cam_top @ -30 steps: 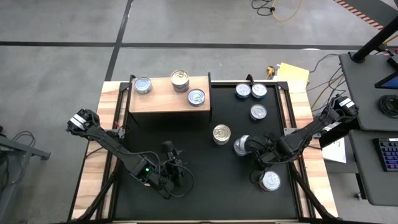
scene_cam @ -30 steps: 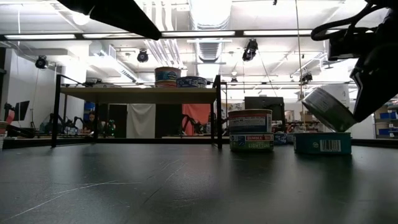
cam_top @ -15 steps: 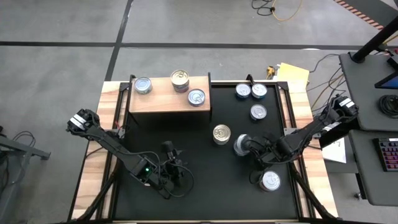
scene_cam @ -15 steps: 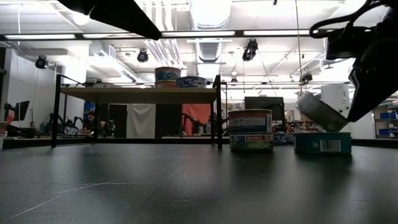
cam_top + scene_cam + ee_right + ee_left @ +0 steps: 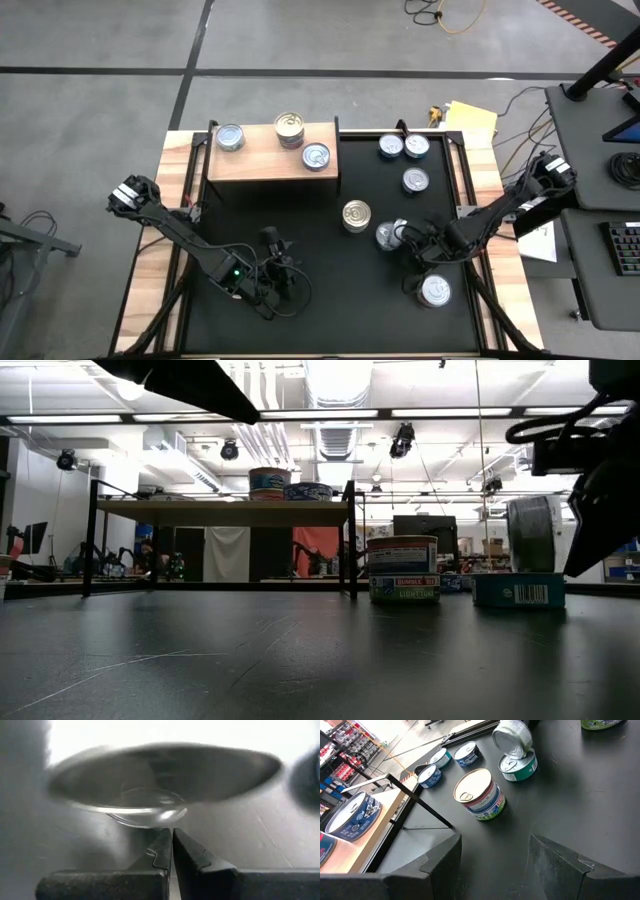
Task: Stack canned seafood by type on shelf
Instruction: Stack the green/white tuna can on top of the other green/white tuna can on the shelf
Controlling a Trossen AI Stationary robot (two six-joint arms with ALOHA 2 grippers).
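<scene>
The shelf carries a blue-labelled can, a gold-topped stack and a silver-topped can. On the black table, a gold-topped stack stands near the middle. To its right a silver can stands on its rim on top of a teal can. My right gripper is shut right beside that tipped can. My left gripper hangs open over the table's near middle, with nothing between its fingers. My right gripper's shut fingertips lie against the tipped can's flat face, low near its rim. They come slanting down from the table's right side. The can stands on edge, its rim resting on the teal can's top.
Three more cans sit at the far right of the table. Another can lies near the right front. The black frame posts stand at the shelf's ends. Bare table lies between the two arms.
The silver can has tipped from a slant to standing upright on its rim on the teal can. My right gripper has stayed shut beside it.
</scene>
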